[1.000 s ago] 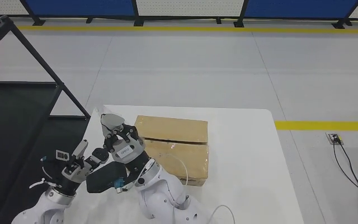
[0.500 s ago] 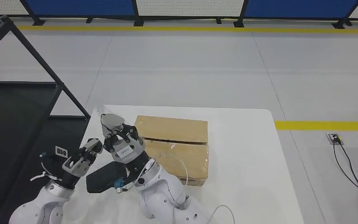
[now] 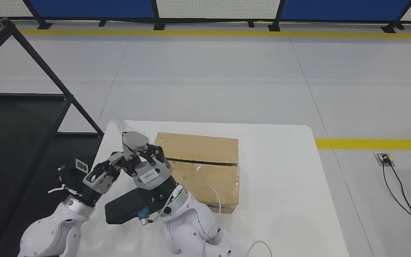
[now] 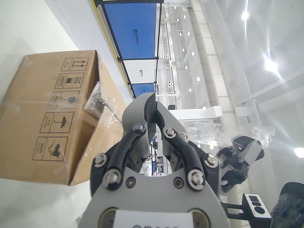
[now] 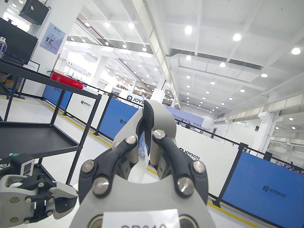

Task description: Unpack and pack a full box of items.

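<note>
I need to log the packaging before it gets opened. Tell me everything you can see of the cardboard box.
The cardboard box is plain brown, rectangular and closed, its top flaps meeting in a lengthwise seam under glossy clear tape. It lies flat on the white table, left of its middle. One end face carries a column of black handling symbols; some tape hangs loose and crumpled at that end's top edge. The right gripper pinches a clear film strip.
</note>
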Robot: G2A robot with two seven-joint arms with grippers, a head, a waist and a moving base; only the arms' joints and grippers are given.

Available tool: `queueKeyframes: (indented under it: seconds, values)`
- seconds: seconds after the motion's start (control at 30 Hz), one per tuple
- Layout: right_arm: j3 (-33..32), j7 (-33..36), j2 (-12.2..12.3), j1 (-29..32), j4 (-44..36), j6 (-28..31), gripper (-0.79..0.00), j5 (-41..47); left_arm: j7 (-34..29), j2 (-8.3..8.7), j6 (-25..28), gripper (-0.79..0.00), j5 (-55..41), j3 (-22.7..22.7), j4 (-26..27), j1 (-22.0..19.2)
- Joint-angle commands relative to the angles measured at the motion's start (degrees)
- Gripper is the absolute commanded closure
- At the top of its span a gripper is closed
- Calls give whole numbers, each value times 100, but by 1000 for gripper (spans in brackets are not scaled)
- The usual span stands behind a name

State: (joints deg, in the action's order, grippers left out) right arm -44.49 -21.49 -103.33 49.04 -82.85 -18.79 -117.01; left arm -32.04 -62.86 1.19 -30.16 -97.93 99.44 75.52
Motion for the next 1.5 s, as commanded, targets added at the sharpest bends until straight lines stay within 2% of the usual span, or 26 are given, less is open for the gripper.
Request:
queueKeyframes:
  seconds: [0.0, 0.37, 0.7, 1.0, 1.23, 1.47]
  values:
    - [-14, 22, 3, 38, -69, 51, 0, -64, -51, 10, -147, 0, 146, 82, -40, -107]
    - [-46, -67, -35, 72, -85, 100, 0, -167, -20, 2, -659, 0, 829, 790, -536, -762]
    - [-55, -362, -54, 49, -80, 259, 0, -292, 7, -11, -677, 0, 930, 993, -639, -878]
    - [-156, -36, -82, 154, -197, 166, 0, -314, 196, -17, -794, 0, 1081, 1088, -650, -922]
    - [-325, 334, -56, 501, -433, 126, 0, -275, 270, -34, -890, 0, 1141, 1234, -787, -1060]
    - [-481, 617, -44, 872, -703, -155, 0, -175, 248, -40, -916, 0, 1161, 1296, -857, -1152]
